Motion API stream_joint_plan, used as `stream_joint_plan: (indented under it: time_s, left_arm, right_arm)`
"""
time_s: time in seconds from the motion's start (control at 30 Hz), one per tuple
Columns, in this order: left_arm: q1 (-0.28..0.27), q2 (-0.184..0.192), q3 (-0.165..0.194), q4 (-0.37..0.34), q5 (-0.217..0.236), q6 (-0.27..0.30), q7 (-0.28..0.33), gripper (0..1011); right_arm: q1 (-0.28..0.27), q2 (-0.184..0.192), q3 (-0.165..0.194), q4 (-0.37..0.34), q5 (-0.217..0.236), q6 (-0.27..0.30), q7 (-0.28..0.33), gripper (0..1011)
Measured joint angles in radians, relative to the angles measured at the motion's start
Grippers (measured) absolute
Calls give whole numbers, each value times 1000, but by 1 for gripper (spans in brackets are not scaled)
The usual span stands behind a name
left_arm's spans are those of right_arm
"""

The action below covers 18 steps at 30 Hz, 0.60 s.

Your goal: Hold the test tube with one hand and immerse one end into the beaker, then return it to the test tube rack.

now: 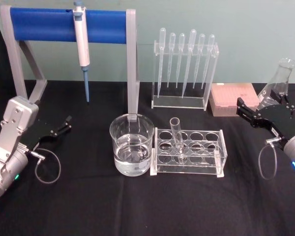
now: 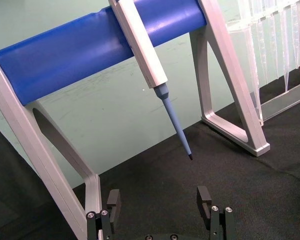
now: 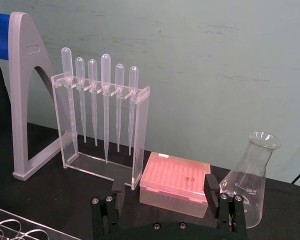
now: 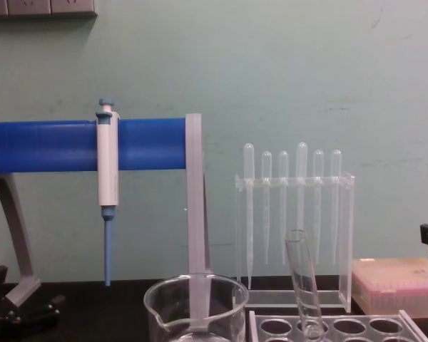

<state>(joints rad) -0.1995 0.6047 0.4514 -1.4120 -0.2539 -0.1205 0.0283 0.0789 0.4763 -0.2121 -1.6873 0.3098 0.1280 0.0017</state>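
We are idling both grippers, left gripper [image 1: 64,125] and right gripper [image 1: 246,112], gaping and empty | test tube [image 1: 177,139] is leaning in rack [image 1: 221,147], just right of beaker [image 1: 132,143] | we suggest gripping it high, lifting straight | flask [image 3: 250,182] is showing "250 ml"

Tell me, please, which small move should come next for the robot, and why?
Probably the right gripper should move left toward the test tube, jaws kept open. The tube leans untouched in the clear rack, right beside the beaker. Both grippers are open and hold nothing; the left gripper sits beyond the beaker, so its reach seems less direct.
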Motion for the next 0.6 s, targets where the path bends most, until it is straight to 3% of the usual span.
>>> stream_joint_plan:
  time_s: [0.6]
  left_arm:
    - [0, 0, 0, 0, 0, 0, 0, 1000]
  right_arm:
    - [0, 0, 0, 0, 0, 0, -2, 1002]
